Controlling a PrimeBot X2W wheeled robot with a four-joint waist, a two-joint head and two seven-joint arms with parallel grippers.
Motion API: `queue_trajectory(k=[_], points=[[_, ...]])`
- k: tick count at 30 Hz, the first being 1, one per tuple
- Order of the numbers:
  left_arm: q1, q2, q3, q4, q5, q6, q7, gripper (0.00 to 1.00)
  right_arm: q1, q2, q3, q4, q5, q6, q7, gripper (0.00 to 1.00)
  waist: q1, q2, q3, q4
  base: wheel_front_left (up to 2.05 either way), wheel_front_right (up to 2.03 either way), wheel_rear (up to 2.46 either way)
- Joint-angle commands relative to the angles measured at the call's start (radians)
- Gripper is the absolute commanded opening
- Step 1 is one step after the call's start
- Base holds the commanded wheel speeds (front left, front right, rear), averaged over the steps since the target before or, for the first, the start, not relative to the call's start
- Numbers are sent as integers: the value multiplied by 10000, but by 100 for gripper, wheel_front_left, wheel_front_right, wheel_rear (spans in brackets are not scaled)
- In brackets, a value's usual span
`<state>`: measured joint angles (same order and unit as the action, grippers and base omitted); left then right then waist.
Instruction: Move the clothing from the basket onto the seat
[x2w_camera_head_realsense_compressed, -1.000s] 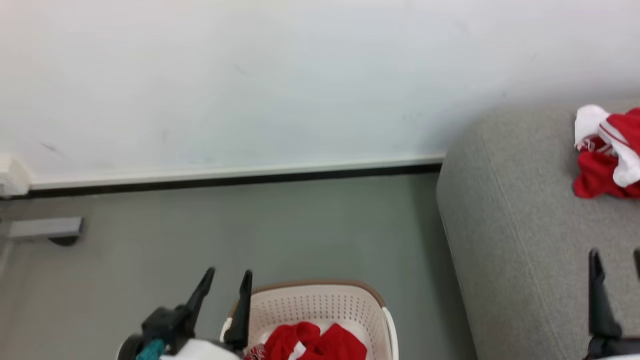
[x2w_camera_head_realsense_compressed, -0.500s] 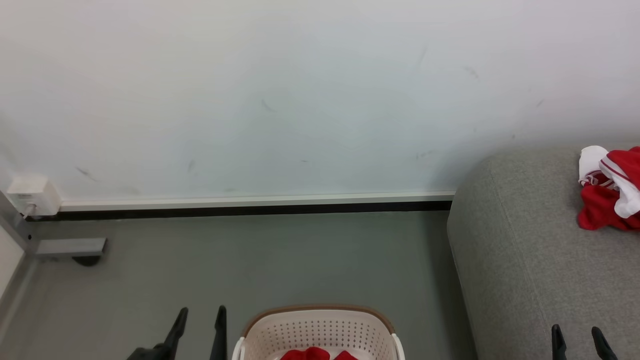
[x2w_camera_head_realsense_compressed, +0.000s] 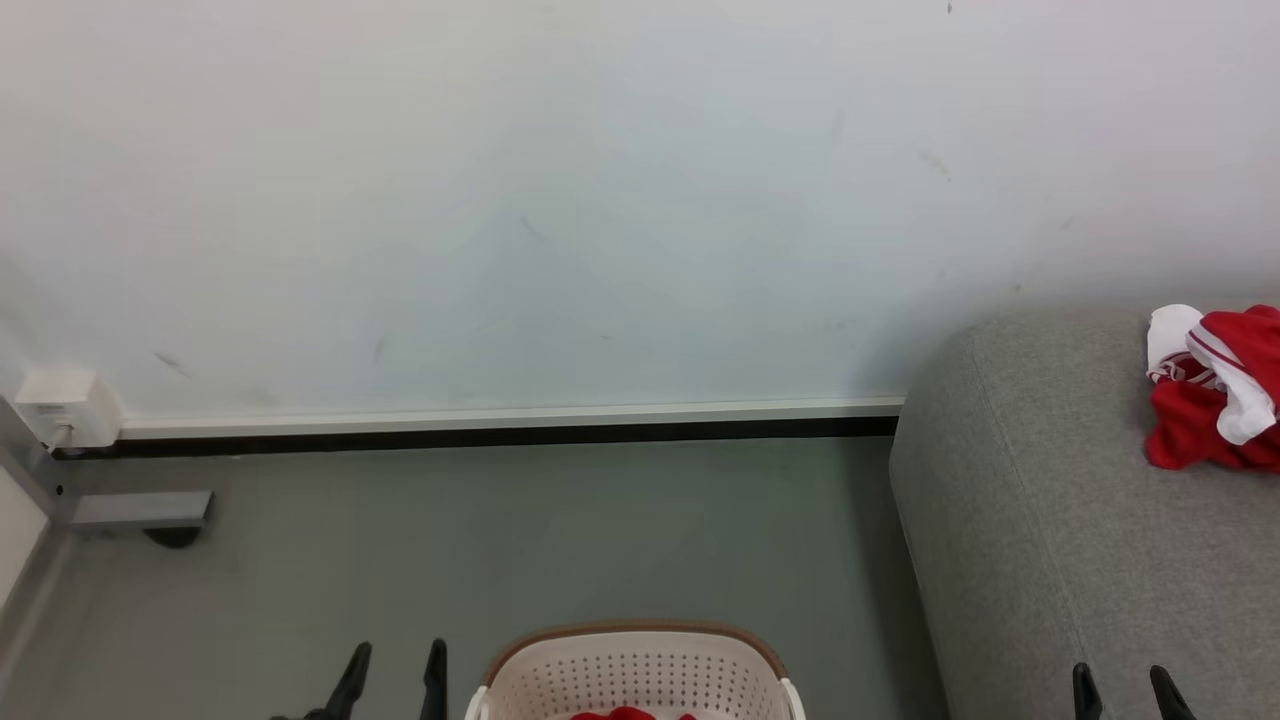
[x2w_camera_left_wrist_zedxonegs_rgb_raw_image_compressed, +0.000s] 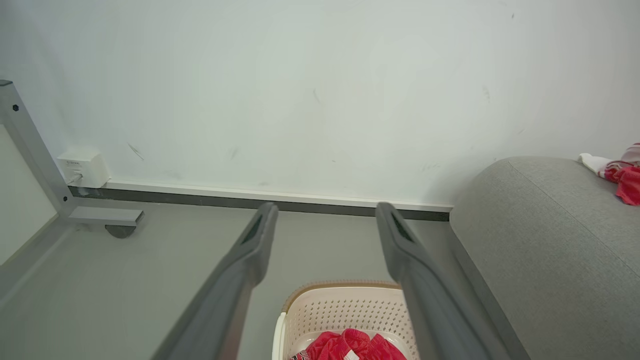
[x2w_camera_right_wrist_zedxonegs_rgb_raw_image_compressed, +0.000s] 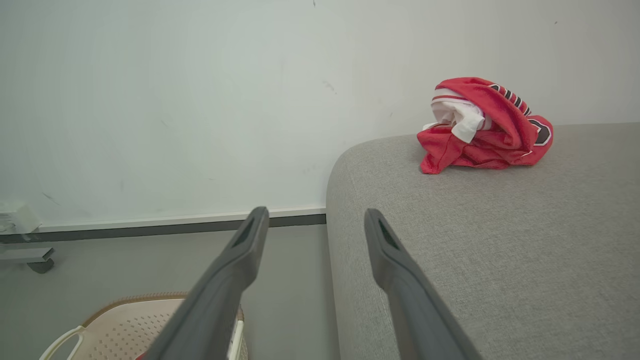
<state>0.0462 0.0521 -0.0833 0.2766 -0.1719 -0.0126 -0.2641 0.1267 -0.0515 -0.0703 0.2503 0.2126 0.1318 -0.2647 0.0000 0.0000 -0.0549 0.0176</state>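
Jaws on both arms stand apart, empty, pulled back as the head has lifted; clothing (x2w_camera_right_wrist_zedxonegs_rgb_raw_image_compressed: 487, 137) lies on the seat (x2w_camera_right_wrist_zedxonegs_rgb_raw_image_compressed: 500, 250), more waits in the basket (x2w_camera_left_wrist_zedxonegs_rgb_raw_image_compressed: 345, 312).

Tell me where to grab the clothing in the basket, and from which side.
Pinch the raised crumpled fold at the top of the red clothing, coming straight down through the open top of the basket. Its walls close off the sides, and the bunched fabric should give the open left gripper something to close on.
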Motion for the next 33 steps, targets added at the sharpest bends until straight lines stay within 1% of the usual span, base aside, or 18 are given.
queue_trajectory(k=[1, 9, 20, 33], points=[[52, 24, 47, 3, 172, -57, -4, 100, -47, 10, 33, -1, 60, -24, 7, 100, 0, 0, -9, 20, 0, 0, 0], [34, 1, 101, -34, 243, -95, -5, 100, -52, 8, 169, 12, 138, -24, 7, 100, 0, 0, -11, 58, 0, 0, 0], [23, -4, 8, -78, 23, 26, -5, 100, -93, 8, 211, 6, 131, -22, 7, 100, 0, 0, 6, 49, 0, 0, 0], [-16, -4, -27, -69, 42, 21, -5, 100, -151, 9, 254, -20, 167, -24, 7, 100, 0, 0, 60, 21, 0, 0, 0]])
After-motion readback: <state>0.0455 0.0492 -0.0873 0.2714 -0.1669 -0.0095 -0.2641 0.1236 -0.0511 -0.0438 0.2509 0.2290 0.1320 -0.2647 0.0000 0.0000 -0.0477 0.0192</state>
